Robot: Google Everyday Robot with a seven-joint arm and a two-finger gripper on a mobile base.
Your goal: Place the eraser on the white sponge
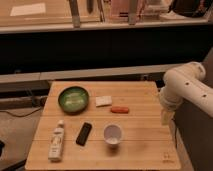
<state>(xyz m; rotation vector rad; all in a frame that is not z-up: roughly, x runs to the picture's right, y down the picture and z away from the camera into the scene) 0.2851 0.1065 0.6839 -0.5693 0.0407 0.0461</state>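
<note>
The eraser (84,133), a flat black bar, lies on the wooden table (145,145) left of the white cup. The white sponge (103,101), a small cream block, lies to the right of the green bowl. My gripper (166,117) hangs at the end of the white arm (187,85) over the table's right edge, well away from both the eraser and the sponge, holding nothing I can see.
A green bowl (73,98) sits at the back left. A small orange piece (120,109) lies next to the sponge. A white cup (113,134) stands front centre. A white bottle (57,141) lies front left. A dark counter runs behind the table.
</note>
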